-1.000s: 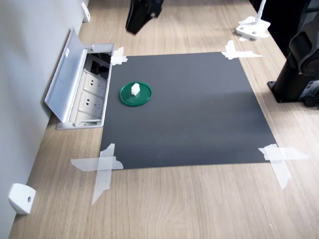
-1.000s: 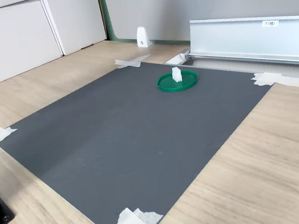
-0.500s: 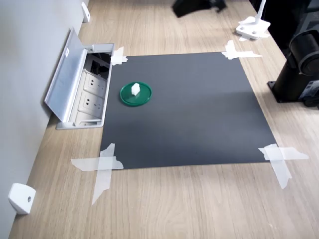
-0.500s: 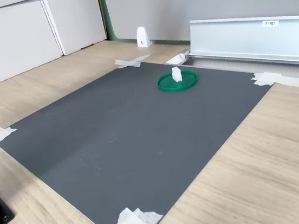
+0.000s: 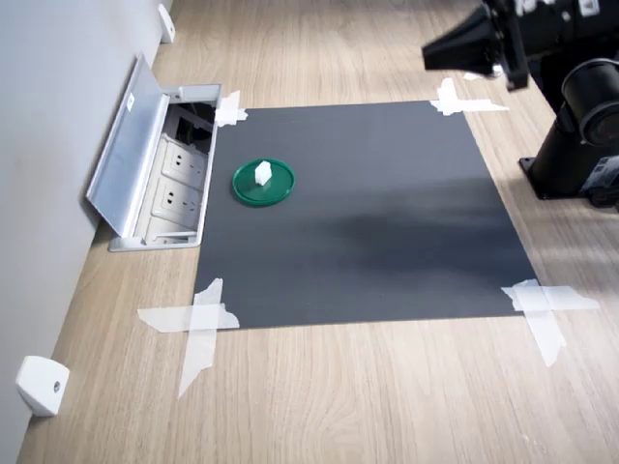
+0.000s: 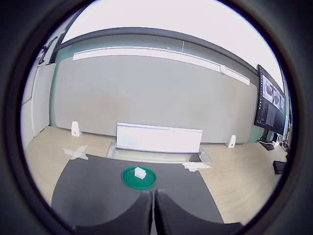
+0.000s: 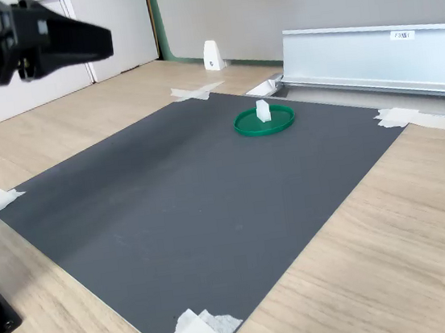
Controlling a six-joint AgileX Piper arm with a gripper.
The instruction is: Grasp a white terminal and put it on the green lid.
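Observation:
The white terminal (image 5: 262, 173) stands on the green lid (image 5: 281, 187), which lies on the black mat near the socket box. In the second exterior view the terminal (image 7: 263, 110) is upright on the lid (image 7: 281, 120). My gripper (image 5: 427, 53) hangs high at the first exterior view's top right, far from the lid and pointing toward it. It shows at the second exterior view's upper left (image 7: 108, 41). In the wrist view its fingers (image 6: 142, 213) are pressed together with nothing between them, and the terminal (image 6: 140, 172) and lid (image 6: 128, 179) lie well ahead.
An open floor socket box (image 5: 145, 164) with a raised silver flap (image 7: 371, 51) borders the black mat (image 5: 368, 213). White tape strips (image 5: 198, 319) hold the mat's corners. The arm's black base (image 5: 580, 126) stands at the first exterior view's right. White wedge pieces (image 5: 41, 385) sit by the wall.
My gripper has swung away from above the lid toward the first exterior view's right and has come into the second exterior view at upper left. The terminal stays on the lid.

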